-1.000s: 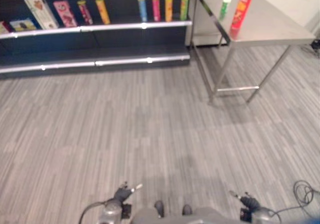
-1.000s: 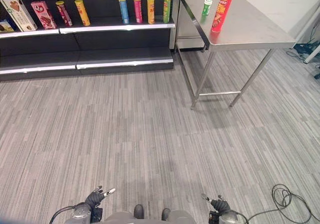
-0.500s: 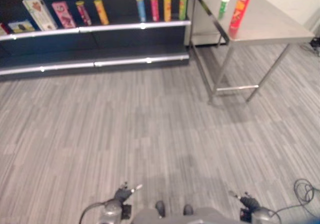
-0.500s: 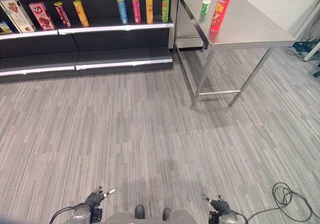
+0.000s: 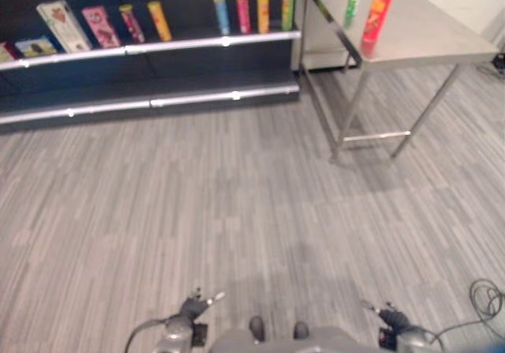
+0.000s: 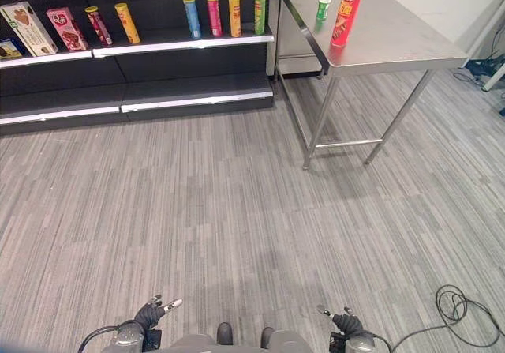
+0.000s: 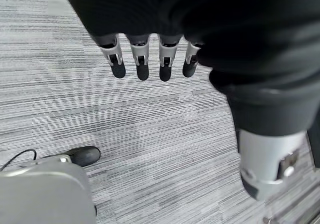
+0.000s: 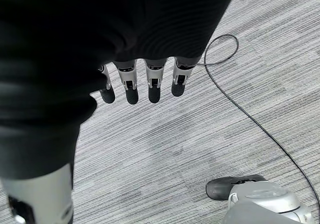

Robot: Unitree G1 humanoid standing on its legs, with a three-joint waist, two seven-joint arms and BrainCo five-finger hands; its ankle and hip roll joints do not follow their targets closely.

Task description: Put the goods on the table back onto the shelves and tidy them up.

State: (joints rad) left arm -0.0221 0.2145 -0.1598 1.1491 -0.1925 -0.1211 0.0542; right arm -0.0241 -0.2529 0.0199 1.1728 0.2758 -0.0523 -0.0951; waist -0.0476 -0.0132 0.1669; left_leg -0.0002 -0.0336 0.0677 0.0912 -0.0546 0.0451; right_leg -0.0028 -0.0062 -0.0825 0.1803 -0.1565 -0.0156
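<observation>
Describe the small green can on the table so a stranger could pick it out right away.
Look at the steel table right of the dark shelves. Two cans stand at its near end; the green can is the short one with a white lid, left of the tall red can.

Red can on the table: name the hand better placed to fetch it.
Right, probably. The red can stands on the steel table far ahead on the right. The right hand and left hand hang open and empty.
</observation>
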